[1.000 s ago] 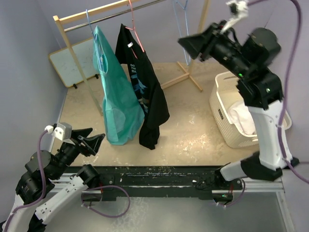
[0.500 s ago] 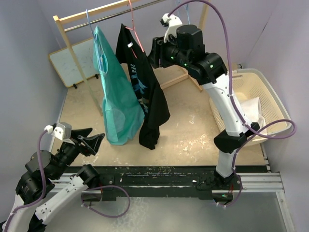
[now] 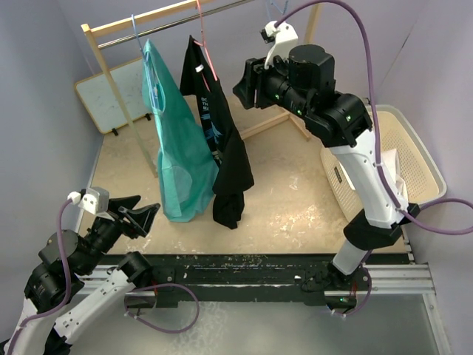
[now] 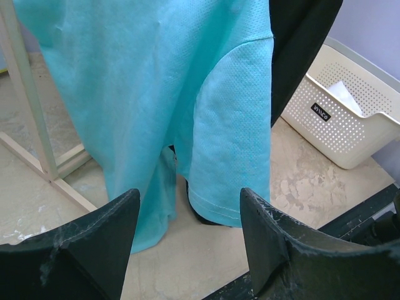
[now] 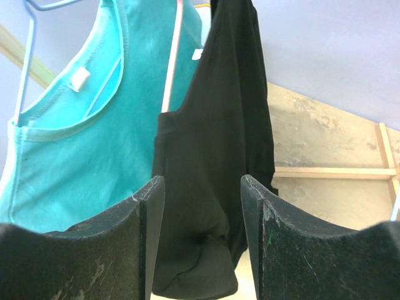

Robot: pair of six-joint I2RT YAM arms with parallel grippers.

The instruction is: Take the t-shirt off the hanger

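Observation:
A black t-shirt [image 3: 225,148] hangs on a pink hanger [image 3: 208,53] from the rail of a wooden rack [image 3: 100,48]. A teal t-shirt [image 3: 177,148] on a blue hanger hangs to its left. My right gripper [image 3: 244,83] is open and empty. It is raised just right of the black shirt's shoulder and faces it. In the right wrist view the black shirt [image 5: 219,156] and the pink hanger [image 5: 172,62] lie beyond the open gripper [image 5: 203,187]. My left gripper [image 3: 140,211] is open and empty, low at the front left, with the teal shirt [image 4: 156,94] ahead of it.
A cream laundry basket [image 3: 421,148] holding white cloth stands at the right, and also shows in the left wrist view [image 4: 350,125]. A white board [image 3: 111,96] leans behind the rack. A blue empty hanger [image 3: 279,11] hangs at the rail's right end.
My right arm swung left from over the basket to the black shirt, then eased slightly right. The black shirt has turned and hangs narrower. The left arm has not moved.

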